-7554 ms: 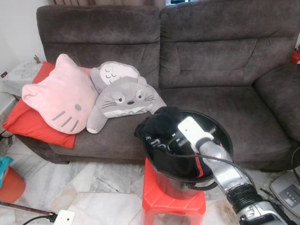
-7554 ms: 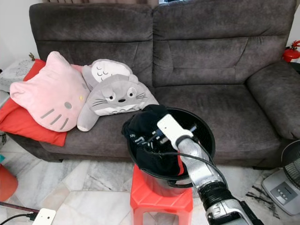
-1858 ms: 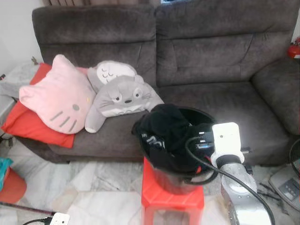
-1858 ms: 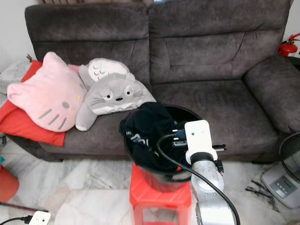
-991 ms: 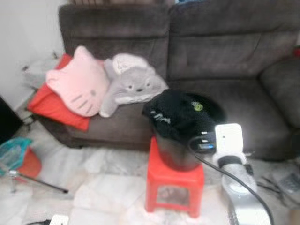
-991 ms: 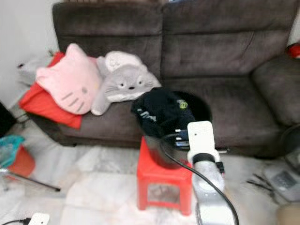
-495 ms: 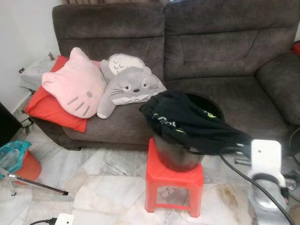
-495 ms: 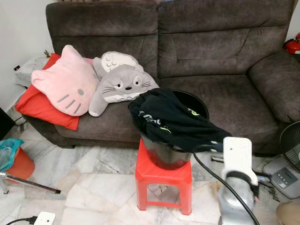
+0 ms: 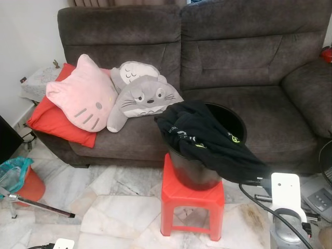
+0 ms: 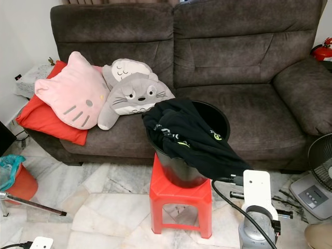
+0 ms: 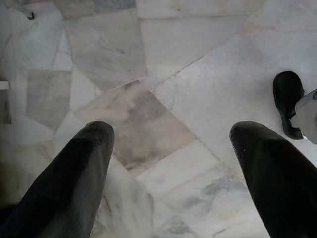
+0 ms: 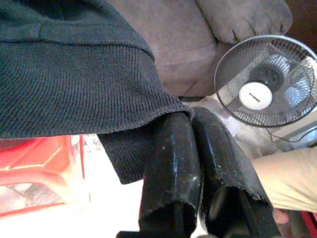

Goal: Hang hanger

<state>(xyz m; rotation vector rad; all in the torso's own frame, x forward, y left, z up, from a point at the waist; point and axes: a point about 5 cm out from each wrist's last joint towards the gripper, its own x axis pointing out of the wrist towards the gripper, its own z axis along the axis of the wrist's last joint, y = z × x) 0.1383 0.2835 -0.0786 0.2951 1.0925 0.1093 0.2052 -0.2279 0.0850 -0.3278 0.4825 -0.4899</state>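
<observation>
A black garment (image 9: 207,142) with green print drapes over the rim of a black bucket (image 9: 236,124) on a red stool (image 9: 192,194) in front of the sofa. One end of it stretches down to the right into my right gripper (image 10: 233,180). In the right wrist view the right gripper (image 12: 190,119) is shut, its fingers (image 12: 171,163) pinching the knit hem of the garment (image 12: 74,74). My left gripper (image 11: 171,131) hangs open over the marble floor with nothing between its fingers.
A dark grey sofa (image 9: 249,62) holds a pink cat cushion (image 9: 80,101), a grey plush (image 9: 145,96) and a red cushion (image 9: 44,122). A floor fan (image 12: 265,82) stands at the right. An orange pail (image 9: 23,184) and a tripod leg (image 9: 39,206) lie at the left.
My right gripper has drawn the black garment out of the bucket, down and to the right. The camera has backed away from the sofa since the earliest frames.
</observation>
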